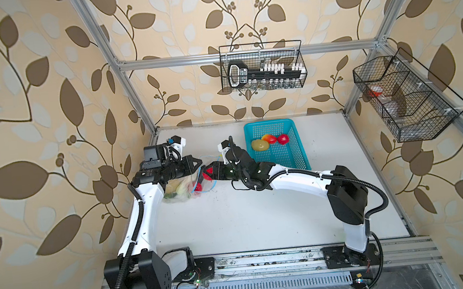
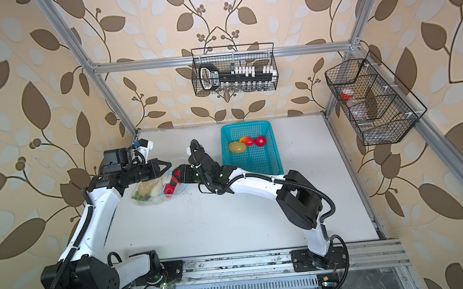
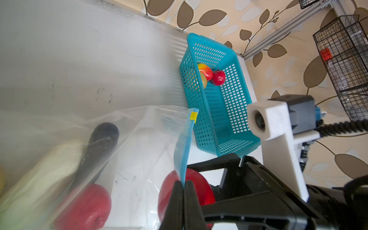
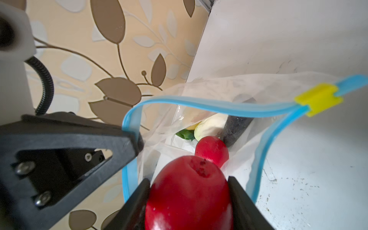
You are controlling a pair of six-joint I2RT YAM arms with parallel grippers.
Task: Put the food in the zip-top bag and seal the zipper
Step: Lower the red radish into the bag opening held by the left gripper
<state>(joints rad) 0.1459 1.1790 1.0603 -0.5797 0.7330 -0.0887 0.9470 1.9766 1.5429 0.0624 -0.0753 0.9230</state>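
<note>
The clear zip-top bag (image 1: 181, 189) lies at the table's left, its mouth held up and open. My left gripper (image 3: 184, 182) is shut on the blue zipper (image 3: 183, 151) strip at the mouth's edge. The yellow slider (image 4: 318, 99) sits at the strip's far end. My right gripper (image 4: 189, 182) is shut on a red round fruit (image 4: 189, 201), right at the bag's mouth. Inside the bag lie another red fruit (image 4: 212, 149), a white vegetable (image 4: 209, 125), a dark eggplant (image 4: 235, 127) and green leaves (image 4: 186, 135). A potato (image 1: 260, 144), a red-yellow fruit (image 1: 269, 138) and a red fruit (image 1: 283, 138) rest in the turquoise basket (image 1: 298, 156).
The turquoise basket stands at the back of the table, just right of my right wrist. Two black wire baskets hang on the walls, one at the back (image 1: 263, 67) and one on the right (image 1: 402, 99). The arms' rail (image 1: 265, 263) runs along the front edge.
</note>
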